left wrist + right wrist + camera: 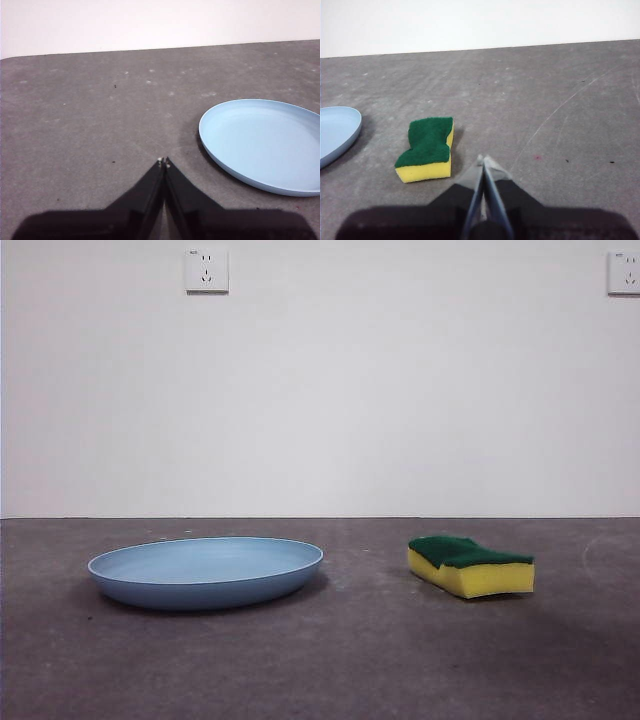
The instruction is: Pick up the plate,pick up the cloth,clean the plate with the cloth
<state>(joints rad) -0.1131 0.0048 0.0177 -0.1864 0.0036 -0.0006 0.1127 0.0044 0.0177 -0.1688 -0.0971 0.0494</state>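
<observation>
The light-blue plate lies flat on the dark grey table, left of centre in the front view; the left wrist view also shows the plate. The cloth, a yellow sponge with a green scouring top, rests to the plate's right. In the right wrist view the cloth lies beside a sliver of the plate's rim. My left gripper is shut and empty, hovering off the plate's edge. My right gripper is shut and empty, a short way from the cloth. Neither arm appears in the front view.
The grey table runs back to a white wall with two sockets. Faint scratches and specks mark the table surface.
</observation>
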